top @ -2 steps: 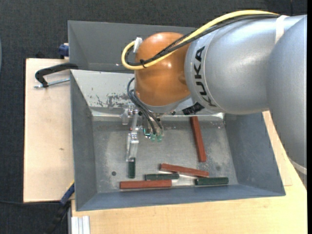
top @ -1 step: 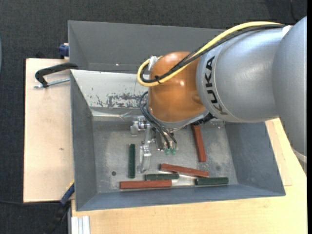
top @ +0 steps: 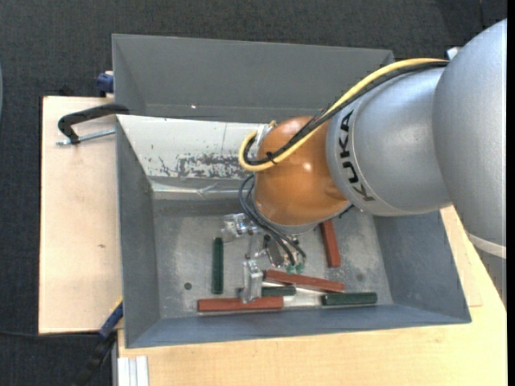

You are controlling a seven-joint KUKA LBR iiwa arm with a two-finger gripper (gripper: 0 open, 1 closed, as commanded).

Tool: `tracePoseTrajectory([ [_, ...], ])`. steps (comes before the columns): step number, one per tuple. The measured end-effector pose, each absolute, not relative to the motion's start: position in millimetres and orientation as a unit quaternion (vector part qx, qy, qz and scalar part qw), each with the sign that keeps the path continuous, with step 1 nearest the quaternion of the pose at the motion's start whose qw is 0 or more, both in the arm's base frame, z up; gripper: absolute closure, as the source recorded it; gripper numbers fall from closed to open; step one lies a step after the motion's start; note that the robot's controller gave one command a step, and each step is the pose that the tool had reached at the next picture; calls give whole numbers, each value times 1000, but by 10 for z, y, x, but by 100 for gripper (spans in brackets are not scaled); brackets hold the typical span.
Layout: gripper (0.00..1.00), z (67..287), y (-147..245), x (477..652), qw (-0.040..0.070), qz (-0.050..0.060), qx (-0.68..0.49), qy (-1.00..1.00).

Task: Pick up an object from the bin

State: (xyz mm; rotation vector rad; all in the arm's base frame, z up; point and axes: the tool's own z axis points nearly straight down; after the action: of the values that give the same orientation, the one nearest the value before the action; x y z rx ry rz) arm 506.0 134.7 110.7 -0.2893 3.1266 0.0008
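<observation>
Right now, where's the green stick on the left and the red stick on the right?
green stick [top: 216, 265], camera view, middle of its length.
red stick [top: 330, 246], camera view, middle of its visible part.

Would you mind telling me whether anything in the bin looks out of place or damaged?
Nothing looks spilled or broken. The sticks lie loose on the bin floor, a long red stick along the front, a dark green stick at left. Only the back wall's band of dark speckled scuffs stands out.
</observation>
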Motion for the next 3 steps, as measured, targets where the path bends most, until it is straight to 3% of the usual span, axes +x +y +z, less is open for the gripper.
tracePoseTrajectory([
  [1, 0, 900, 1601, 5089, 1, 0, -141, 990],
  [2, 0, 1114, 1697, 5226, 1, 1, -235, 972],
  [3, 0, 1030, 1280, 5083, 2, 1, -309, 951],
])
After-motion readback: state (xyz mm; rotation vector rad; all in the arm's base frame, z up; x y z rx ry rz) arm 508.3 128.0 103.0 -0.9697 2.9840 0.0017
